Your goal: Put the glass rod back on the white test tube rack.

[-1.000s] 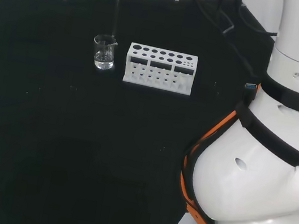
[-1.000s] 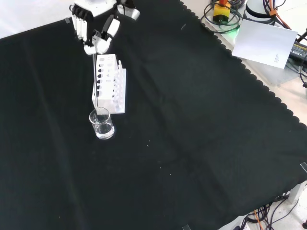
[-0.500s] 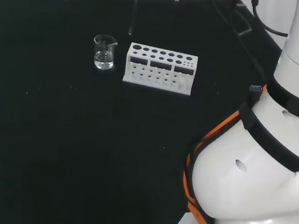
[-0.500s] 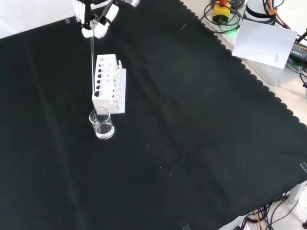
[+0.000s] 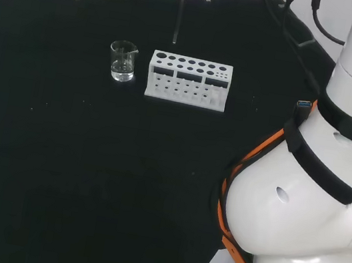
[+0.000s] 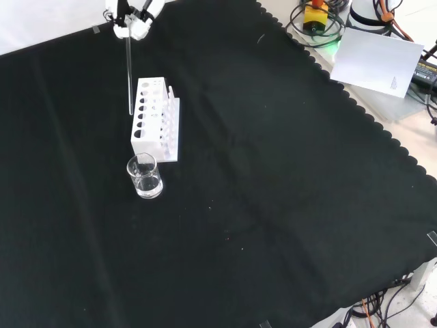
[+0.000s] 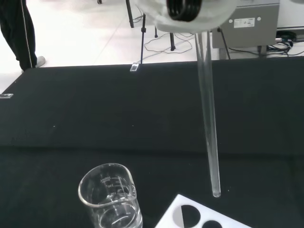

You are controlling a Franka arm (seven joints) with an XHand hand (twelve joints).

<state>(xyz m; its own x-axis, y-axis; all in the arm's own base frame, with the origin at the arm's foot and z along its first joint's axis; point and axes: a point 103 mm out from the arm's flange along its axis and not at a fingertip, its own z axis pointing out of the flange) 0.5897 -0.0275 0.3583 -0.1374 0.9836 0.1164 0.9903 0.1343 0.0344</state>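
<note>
The glass rod (image 6: 130, 75) hangs upright from my hand (image 6: 131, 17), whose fingers are curled round its top at the front view's upper edge. Its lower tip (image 7: 216, 192) hovers just off the long side of the white test tube rack (image 5: 188, 79), clear of the holes. In the head view the rod (image 5: 179, 14) stands behind the rack's left part, held from the view's top edge. The white rack (image 6: 156, 119) lies on the black cloth with rows of round holes.
A small clear glass beaker (image 5: 123, 61) with a little water stands just left of the rack in the head view, and it sits below the rack (image 6: 144, 176) in the front view. The arm's white links (image 5: 314, 195) fill the head view's right.
The hand has lifted the rod out of the beaker and carried it over toward the rack, rightward in the head view, upward in the front view.
</note>
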